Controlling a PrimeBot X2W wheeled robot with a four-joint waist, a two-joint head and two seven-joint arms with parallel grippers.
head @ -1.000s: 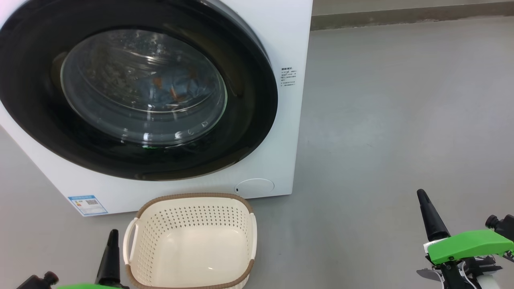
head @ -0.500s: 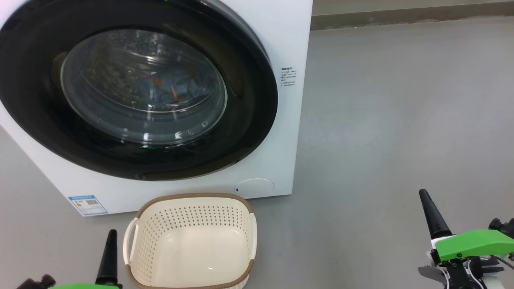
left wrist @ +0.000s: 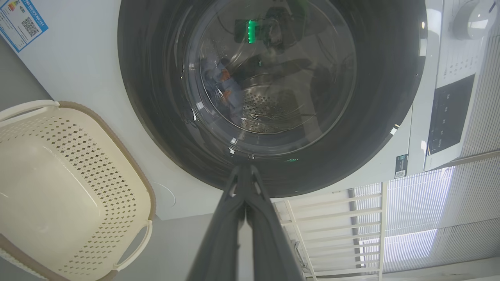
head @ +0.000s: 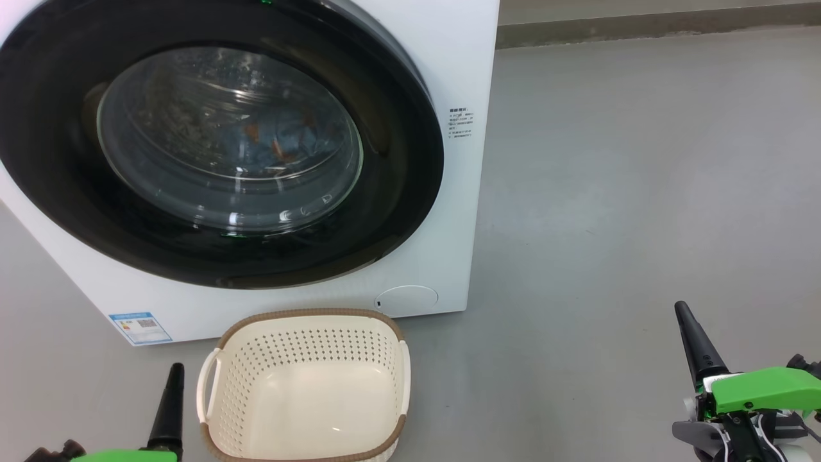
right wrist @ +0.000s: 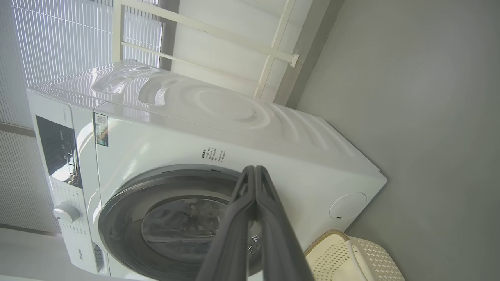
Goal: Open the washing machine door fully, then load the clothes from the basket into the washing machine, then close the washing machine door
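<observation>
The white washing machine [head: 449, 58] fills the upper left of the head view, its black-rimmed door [head: 397, 192] flush against the front. Behind the glass bowl lie light blue clothes [head: 282, 144] with orange print, which also show in the left wrist view [left wrist: 222, 84]. The cream basket [head: 306, 385] stands on the floor before the machine with nothing in it. My left gripper [head: 174, 372] is shut, low beside the basket's left handle. My right gripper [head: 681, 311] is shut, far right over the floor. In each wrist view the fingers [left wrist: 244, 171] [right wrist: 254, 171] are pressed together, holding nothing.
Grey floor [head: 609, 192] stretches to the right of the machine up to a skirting strip at the wall. A control panel and knob [right wrist: 64, 212] sit on the machine's front. A pale frame and ribbed wall panels [left wrist: 410, 218] stand beside the machine.
Both grippers have turned slightly, the right one also drifting rightward. The door, basket and clothes have not moved.
</observation>
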